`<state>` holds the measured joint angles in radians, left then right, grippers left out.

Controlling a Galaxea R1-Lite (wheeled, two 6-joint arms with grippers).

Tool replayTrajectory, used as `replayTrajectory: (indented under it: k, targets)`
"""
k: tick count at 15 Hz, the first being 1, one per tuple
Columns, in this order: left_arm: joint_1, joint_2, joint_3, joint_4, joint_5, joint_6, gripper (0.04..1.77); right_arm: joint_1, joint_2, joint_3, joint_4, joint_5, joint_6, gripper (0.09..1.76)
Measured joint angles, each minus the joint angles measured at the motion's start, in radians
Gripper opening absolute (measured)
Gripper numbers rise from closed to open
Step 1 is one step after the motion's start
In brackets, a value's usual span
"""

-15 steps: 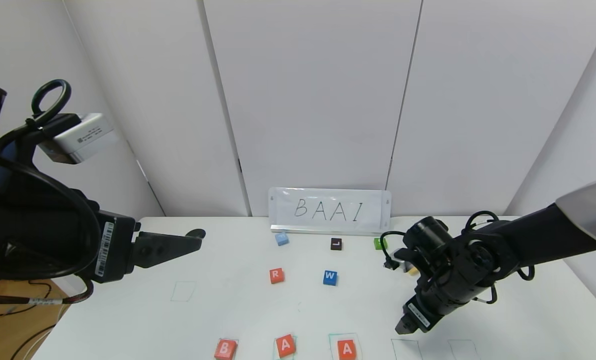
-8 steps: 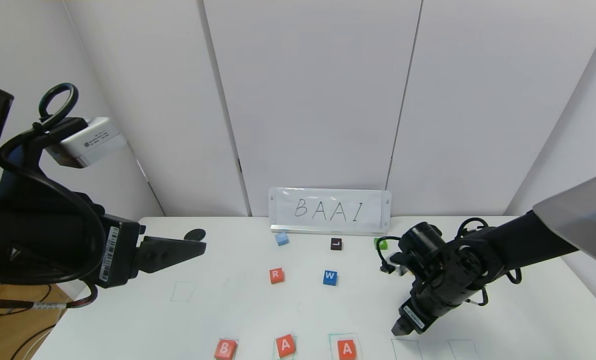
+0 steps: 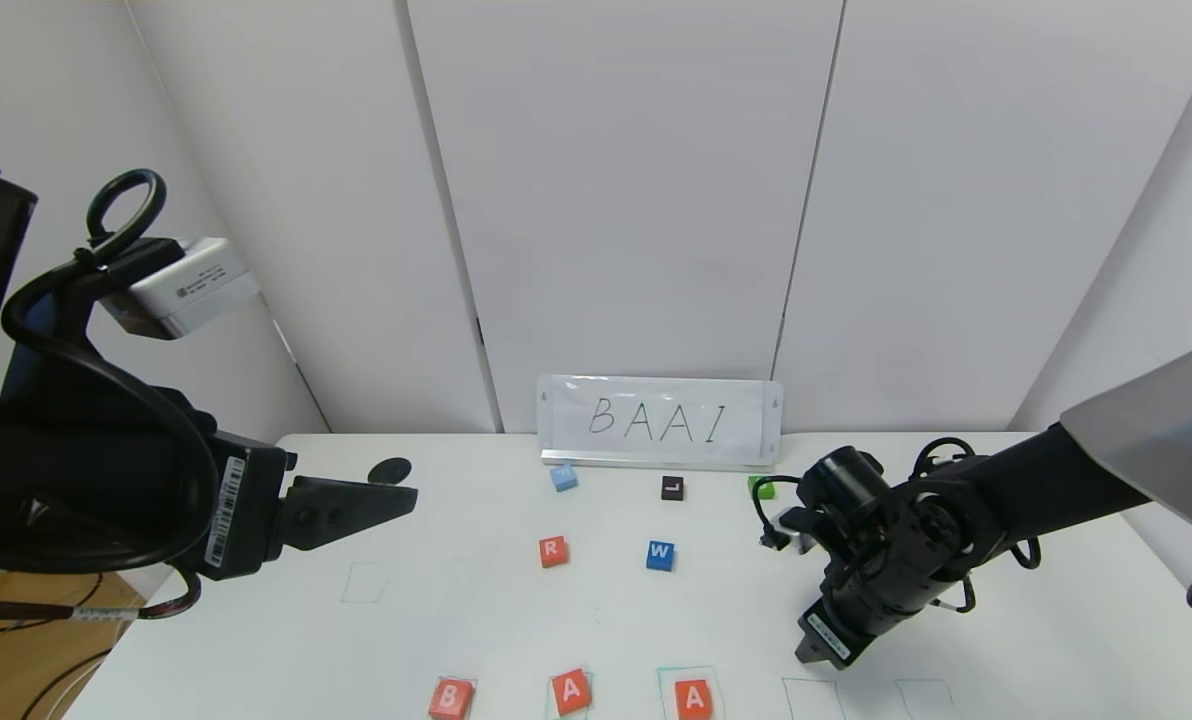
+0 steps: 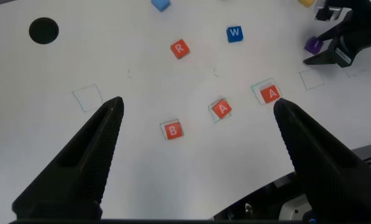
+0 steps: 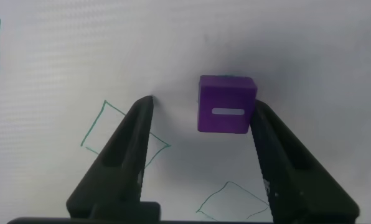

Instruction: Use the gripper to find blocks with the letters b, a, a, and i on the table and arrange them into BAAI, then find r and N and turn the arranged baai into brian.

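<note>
Over on the left, the left gripper (image 3: 396, 495) hangs above the near-left part of the table (image 3: 456, 610), its two long fingers (image 4: 98, 149) spread wide with nothing between them. From its wrist view the whole layout sits below that open span. Along the table's near edge, three orange-red blocks line up: the B cube (image 3: 451, 697) first, then the first A cube (image 3: 571, 691) on a green outline, then the second A cube (image 3: 693, 697) inside its own green rectangle, each apart from its neighbour. Farther back, the orange-red R cube (image 3: 553, 550) sits just left of the blue W cube (image 3: 660, 555), and behind them lie a light blue cube (image 3: 563, 477), a black L cube (image 3: 672, 487) and a green cube (image 3: 761, 487), all in front of the white sign (image 3: 660, 421) reading BAAI. Moving right, the right gripper (image 3: 811, 648) is down low just above the table, beyond the second A cube and beside an empty green rectangle (image 3: 811, 697). Its wrist view shows the purple I cube (image 5: 226, 104) resting on the table, right at the tip of one finger (image 5: 279, 155) and clear of the other. The claw is open wider than the cube and has hold of nothing. Green outlines show on the table to the left of those fingers and between them.
</note>
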<state>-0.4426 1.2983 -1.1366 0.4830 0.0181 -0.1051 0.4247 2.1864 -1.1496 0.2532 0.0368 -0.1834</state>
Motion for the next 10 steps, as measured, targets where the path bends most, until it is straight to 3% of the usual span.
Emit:
replayTrajectory:
  k: [3,4,10]
  targets:
    - [-0.003,0.002,0.001,0.000,0.000,0.000,1.72,0.000,-0.001,0.001,0.001,-0.001,0.000,0.78]
    - [-0.003,0.003,0.002,0.000,0.000,0.000,1.72,-0.001,-0.001,0.002,0.001,0.000,0.000,0.53]
    - [-0.004,0.004,0.007,0.000,0.000,0.010,1.72,0.000,-0.004,0.004,0.002,-0.001,-0.003,0.53]
